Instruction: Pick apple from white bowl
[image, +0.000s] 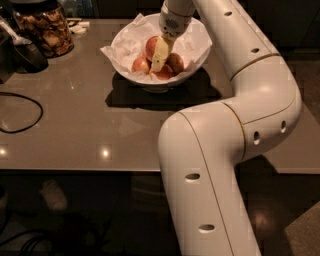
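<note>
Pale yellow, the gripper (160, 54) is lowered into the white bowl (165, 84), pressed against the right side of the apple (151, 46), which lies toward the bowl's far side; whether it has closed on the fruit I cannot tell. Three smaller apples (141, 64) crowd the bowl's near side on crumpled white paper (125, 44). Out of the bowl the cream arm (240, 100) climbs, then bends down to its right. Left of the bowl on the grey table (75, 130) stands a glass jar (47, 30).
</note>
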